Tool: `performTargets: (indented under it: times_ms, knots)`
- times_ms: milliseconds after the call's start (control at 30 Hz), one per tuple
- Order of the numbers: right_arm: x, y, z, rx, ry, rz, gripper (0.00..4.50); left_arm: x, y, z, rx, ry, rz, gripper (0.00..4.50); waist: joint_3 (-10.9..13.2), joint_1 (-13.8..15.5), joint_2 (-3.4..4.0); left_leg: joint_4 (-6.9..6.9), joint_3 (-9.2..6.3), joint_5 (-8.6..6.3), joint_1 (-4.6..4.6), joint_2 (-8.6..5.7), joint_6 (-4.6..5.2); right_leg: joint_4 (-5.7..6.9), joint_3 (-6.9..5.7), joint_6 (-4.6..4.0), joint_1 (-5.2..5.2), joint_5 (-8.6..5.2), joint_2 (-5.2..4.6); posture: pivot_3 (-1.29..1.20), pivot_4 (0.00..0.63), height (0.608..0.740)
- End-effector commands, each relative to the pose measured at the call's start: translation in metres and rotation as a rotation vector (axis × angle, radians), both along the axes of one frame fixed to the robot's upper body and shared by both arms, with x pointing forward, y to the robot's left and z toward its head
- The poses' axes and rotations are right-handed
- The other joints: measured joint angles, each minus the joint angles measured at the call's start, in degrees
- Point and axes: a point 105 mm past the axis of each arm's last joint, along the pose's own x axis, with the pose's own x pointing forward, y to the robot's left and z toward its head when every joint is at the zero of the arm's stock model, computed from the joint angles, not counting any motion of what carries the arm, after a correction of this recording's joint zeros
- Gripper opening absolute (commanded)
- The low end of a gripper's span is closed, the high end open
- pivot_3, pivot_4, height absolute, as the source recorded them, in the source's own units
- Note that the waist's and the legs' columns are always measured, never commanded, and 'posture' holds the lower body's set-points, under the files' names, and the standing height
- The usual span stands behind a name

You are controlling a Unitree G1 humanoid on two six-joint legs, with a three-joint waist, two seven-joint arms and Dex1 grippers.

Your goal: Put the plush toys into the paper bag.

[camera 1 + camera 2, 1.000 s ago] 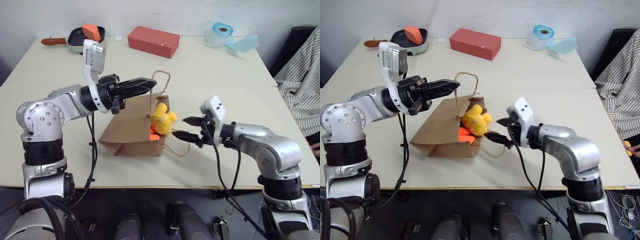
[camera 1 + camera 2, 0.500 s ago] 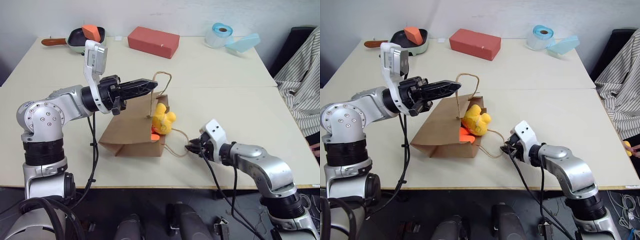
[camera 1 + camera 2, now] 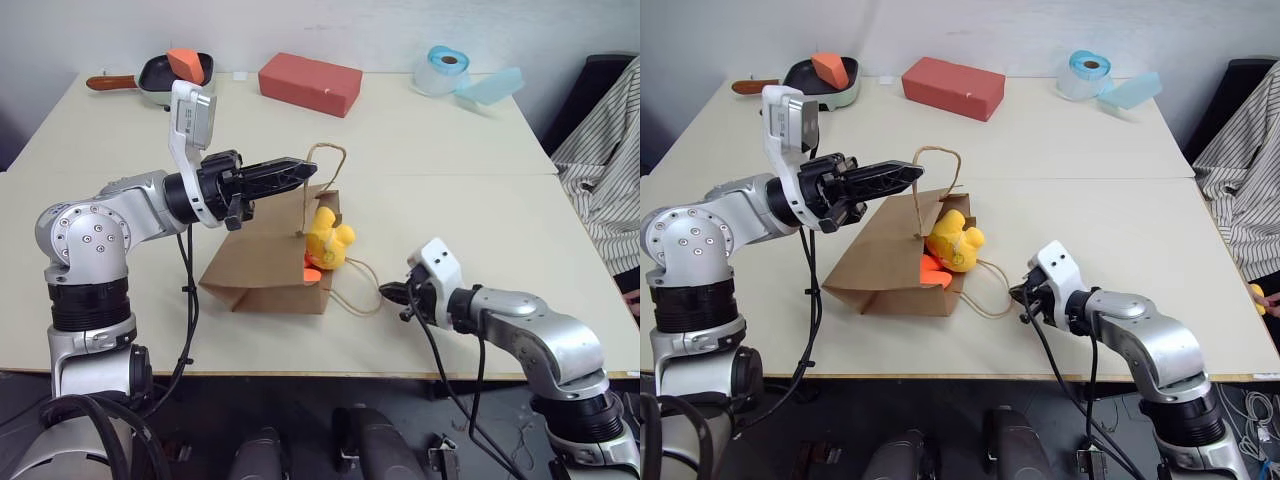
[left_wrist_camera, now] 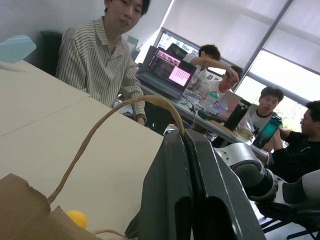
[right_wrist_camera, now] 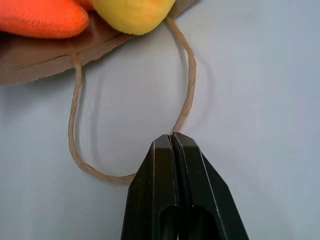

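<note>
Head cam: my left gripper (image 3: pixel 300 166) was clamped shut on the upper handle (image 3: pixel 328 160), lifting the mouth of the paper bag (image 3: pixel 262 262), w/ the yellow toy (image 3: pixel 328 238) and orange toy (image 3: pixel 310 268) sitting half-in at the opening. L wrist cam: fingers (image 4: pixel 192 185) pressed together on that cord. R wrist cam: my right gripper (image 5: pixel 172 137) was pinched shut on the lower handle (image 5: pixel 186 80) lying on the table (image 3: pixel 450 200); I judged the step as spreading the mouth, next needing a gentle pull outward so the toys can go deeper.
</note>
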Motion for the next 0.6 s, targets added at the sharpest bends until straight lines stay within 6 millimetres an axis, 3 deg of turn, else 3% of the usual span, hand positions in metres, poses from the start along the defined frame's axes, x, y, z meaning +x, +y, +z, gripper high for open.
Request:
performTargets:
  times_ms: [33, 300, 400, 467, 600]
  knots:
    - [-0.013, 0.006, 0.056, 0.199, -0.105, 0.092, 0.02, -0.007, 0.003, 0.016, -0.043, -0.061, -0.014, 0.0, 0.0, 0.0, 0.0, 0.0, 0.0, 0.0, 0.0, 0.0, 0.0, 0.0, 0.0, 0.0, 0.0, 0.0, 0.0, 0.0, 0.15, 0.74]
    - [-0.027, -0.034, 0.159, 0.472, -0.218, 0.15, 0.02, 0.007, 0.023, 0.056, -0.231, -0.086, 0.04, 0.0, 0.01, 0.7, 0.0, 0.01, -0.03, -0.01, -0.03, 0.0, 0.03, -0.04, -0.03, 0.0, 0.01, 0.0, 0.0, 0.0, 0.15, 0.74]
    - [-0.021, -0.042, 0.147, 0.315, -0.196, 0.058, 0.02, 0.008, 0.025, 0.062, -0.25, -0.093, 0.043, 0.0, 0.0, 0.83, 0.0, -0.07, -0.03, -0.02, -0.07, -0.01, 0.04, -0.13, -0.05, 0.0, 0.0, 0.0, -0.01, 0.0, 0.15, 0.74]
    - [-0.016, -0.04, 0.12, 0.179, -0.152, 0.019, 0.02, 0.006, 0.021, 0.055, -0.212, -0.095, 0.03, 0.0, -0.01, 0.81, -0.02, -0.23, -0.03, -0.02, -0.06, 0.0, 0.04, -0.26, -0.06, 0.0, 0.01, 0.0, 0.0, 0.0, 0.15, 0.74]
    - [0.002, -0.026, 0.066, 0.079, -0.072, -0.068, 0.02, 0.0, 0.009, 0.027, -0.104, -0.075, -0.01, 0.0, -0.02, 0.36, -0.03, -0.23, 0.05, -0.01, -0.02, 0.0, 0.03, -0.19, 0.0, 0.01, 0.0, 0.0, 0.01, 0.0, 0.15, 0.74]
